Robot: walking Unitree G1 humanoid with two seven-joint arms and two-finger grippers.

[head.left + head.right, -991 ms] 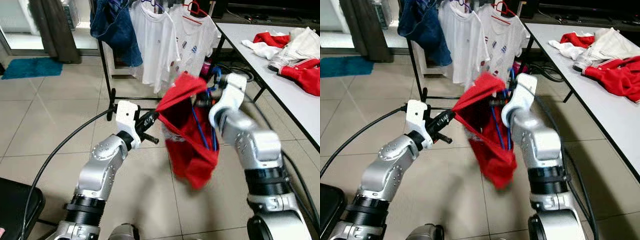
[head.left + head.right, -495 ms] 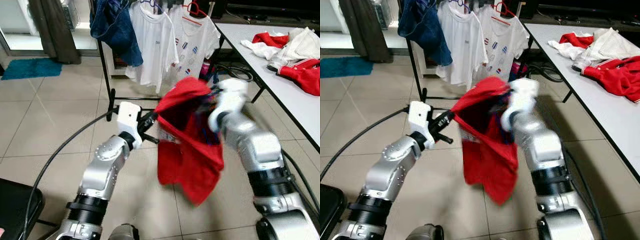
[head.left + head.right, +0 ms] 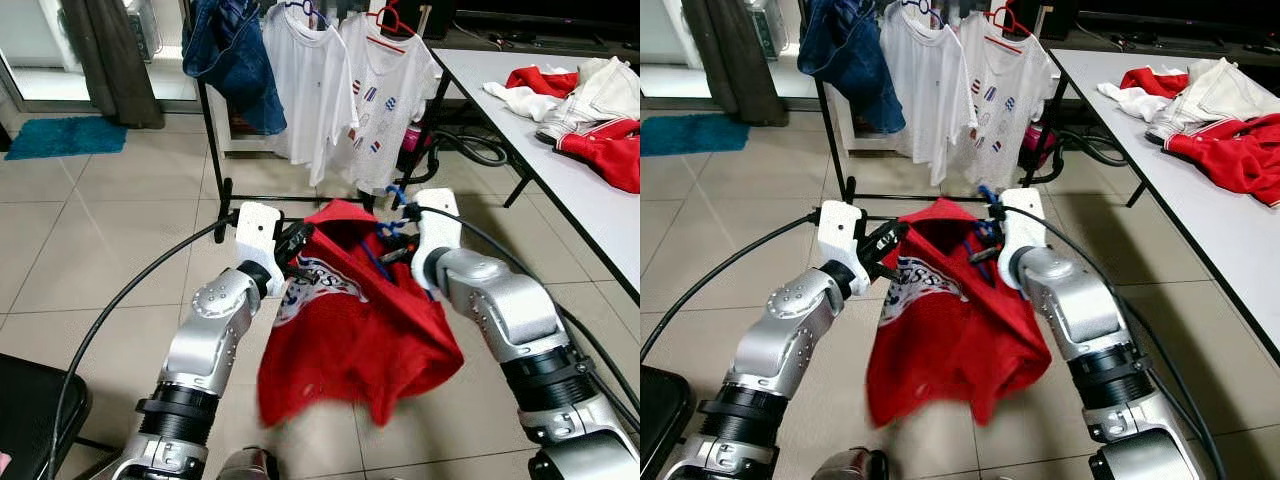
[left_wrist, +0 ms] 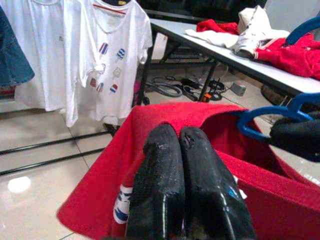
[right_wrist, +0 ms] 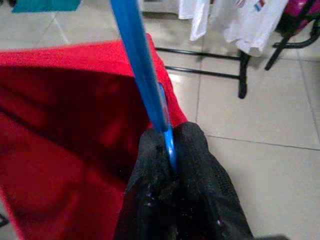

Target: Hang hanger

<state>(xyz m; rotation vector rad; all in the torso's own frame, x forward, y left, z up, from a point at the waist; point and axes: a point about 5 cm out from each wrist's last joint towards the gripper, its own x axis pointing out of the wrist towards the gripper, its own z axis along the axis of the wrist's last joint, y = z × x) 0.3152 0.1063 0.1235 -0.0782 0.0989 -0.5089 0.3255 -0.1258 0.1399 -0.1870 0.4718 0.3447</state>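
- Since a second ago, your red T-shirt with the white printed chest panel (image 3: pixel 350 325) has dropped from a bunched, raised bundle and now hangs spread between the two arms, its hem low over the tiled floor (image 3: pixel 110 230).
- Your right gripper (image 5: pixel 170 150) has its black fingers pressed together on the thin blue plastic hanger (image 5: pixel 142 65), which sits inside the shirt's neck opening; the hanger's hook (image 3: pixel 392 195) pokes up just beside that wrist.
- Your left gripper (image 4: pixel 185 150) has its fingers closed flat against each other at the shirt's collar edge; it looks to be pinching the red fabric there, though the contact itself is hidden behind the fingers.
- Ahead of you stands the black metal clothes rack (image 3: pixel 215 150), carrying a dark blue denim garment (image 3: pixel 235 60) and two white T-shirts (image 3: pixel 310 85), one on a red hanger (image 3: pixel 392 20).
- The held shirt is well short of the rack's rail, lower than the hung clothes.
- On your right, the white table (image 3: pixel 590 200) holds a heap of red and white clothes (image 3: pixel 590 105).
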